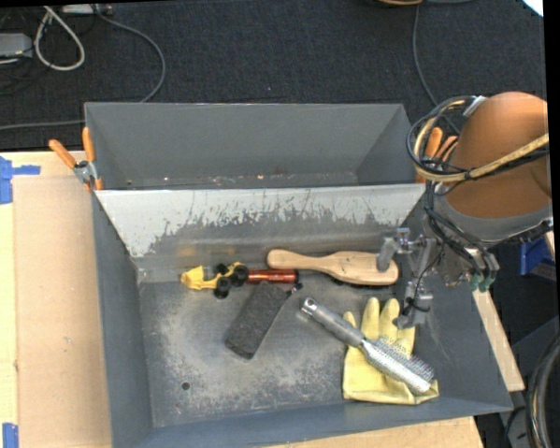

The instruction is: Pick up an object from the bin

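Note:
My gripper [404, 279] hangs at the bin's right side, open, with nothing between its fingers. One fingertip [388, 251] is close to the rounded head of a wooden brush [335, 266] lying along the back of the floor. The other fingertip [418, 305] is just above the fingers of a yellow glove [382, 377] in the front right corner. A metal wire brush [365, 344] lies diagonally across that glove, its handle pointing up and left.
A dark grey rectangular block [257, 321] lies mid-floor. Left of the wooden brush lies a small yellow, black and red toy truck. The sloped right wall is close behind the gripper.

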Motion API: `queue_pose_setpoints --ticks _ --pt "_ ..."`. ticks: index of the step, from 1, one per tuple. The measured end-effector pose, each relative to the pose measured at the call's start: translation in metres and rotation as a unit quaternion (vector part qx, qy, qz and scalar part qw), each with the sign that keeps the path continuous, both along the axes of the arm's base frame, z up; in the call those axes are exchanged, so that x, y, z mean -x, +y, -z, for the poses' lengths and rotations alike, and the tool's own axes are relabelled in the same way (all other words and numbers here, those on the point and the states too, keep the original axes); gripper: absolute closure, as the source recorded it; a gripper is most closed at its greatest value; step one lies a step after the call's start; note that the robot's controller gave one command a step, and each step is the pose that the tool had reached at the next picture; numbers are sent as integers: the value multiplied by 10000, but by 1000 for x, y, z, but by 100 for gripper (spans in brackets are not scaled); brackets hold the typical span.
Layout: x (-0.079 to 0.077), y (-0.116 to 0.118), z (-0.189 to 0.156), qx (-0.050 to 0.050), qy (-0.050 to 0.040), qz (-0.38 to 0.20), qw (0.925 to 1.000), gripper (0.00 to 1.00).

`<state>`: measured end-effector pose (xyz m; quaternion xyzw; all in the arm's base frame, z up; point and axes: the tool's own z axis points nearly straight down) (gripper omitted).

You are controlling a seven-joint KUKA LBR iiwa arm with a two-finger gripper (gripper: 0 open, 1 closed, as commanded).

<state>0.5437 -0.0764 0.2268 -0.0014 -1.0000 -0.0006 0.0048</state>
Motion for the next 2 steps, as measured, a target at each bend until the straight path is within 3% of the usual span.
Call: queue_pose_setpoints --ticks 1,2 --pt "-2 1 -4 4 -43 -20 10000 0" --pt "-17 -69 147 2 -55 -712 9974 0"
